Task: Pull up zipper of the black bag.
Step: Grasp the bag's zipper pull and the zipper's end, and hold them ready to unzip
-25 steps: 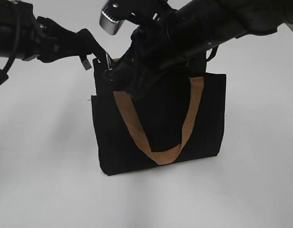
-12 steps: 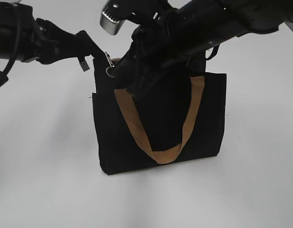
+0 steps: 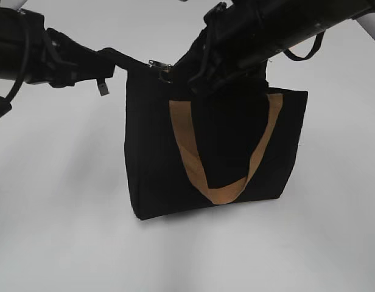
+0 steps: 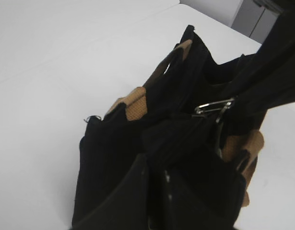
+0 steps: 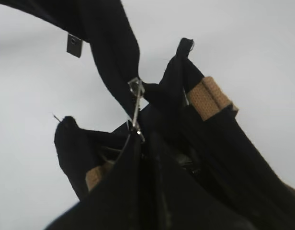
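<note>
The black bag (image 3: 157,158) stands on the white table, its tan handle (image 3: 190,158) hanging down its front. My left gripper (image 3: 122,61) is shut on the black fabric at the bag's top left end; its jaws (image 4: 154,172) pinch that fabric in the left wrist view. My right gripper (image 3: 178,72) reaches in from the upper right and is shut on the silvery pull of the zipper (image 3: 160,66). The pull also shows in the left wrist view (image 4: 212,108) and in the right wrist view (image 5: 135,100), just above my right jaws (image 5: 142,143). The bag's top edge is stretched taut between the grippers.
The white table (image 3: 59,201) surrounds the bag. A small metal tag (image 3: 103,88) hangs below the left gripper. The second tan handle (image 4: 135,105) lies on the bag's far side. The right black arm reaches over the bag's top.
My right gripper has moved right along the bag's top with the pull in it. The bag has shifted right and its top left end is pulled taut. The left arm has barely moved.
</note>
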`<state>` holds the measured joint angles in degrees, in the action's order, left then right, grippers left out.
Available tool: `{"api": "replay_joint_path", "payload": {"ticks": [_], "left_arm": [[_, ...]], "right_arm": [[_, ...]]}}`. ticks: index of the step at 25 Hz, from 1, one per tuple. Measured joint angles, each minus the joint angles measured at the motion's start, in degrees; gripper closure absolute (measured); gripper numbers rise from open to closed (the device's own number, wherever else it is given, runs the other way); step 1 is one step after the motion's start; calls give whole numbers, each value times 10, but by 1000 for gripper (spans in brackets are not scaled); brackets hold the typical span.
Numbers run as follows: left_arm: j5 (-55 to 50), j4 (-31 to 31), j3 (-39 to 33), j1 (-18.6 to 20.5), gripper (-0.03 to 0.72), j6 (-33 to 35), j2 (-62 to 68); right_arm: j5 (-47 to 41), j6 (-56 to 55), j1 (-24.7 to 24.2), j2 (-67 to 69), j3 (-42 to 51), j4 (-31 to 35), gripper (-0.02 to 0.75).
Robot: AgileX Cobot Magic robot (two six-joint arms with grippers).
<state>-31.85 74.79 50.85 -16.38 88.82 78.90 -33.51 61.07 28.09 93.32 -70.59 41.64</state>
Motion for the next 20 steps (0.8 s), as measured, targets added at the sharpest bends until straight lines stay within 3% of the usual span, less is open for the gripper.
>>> {"api": "replay_joint_path", "payload": {"ticks": [8,20], "left_arm": [[1,0,0,-6,686,-4,0],[9,14,0,-3,686,-8,-1]], "right_arm": [[-67,-48,-52,-5,-2,31,726],[-79,-40,-62,-5,0,114,736]]}}
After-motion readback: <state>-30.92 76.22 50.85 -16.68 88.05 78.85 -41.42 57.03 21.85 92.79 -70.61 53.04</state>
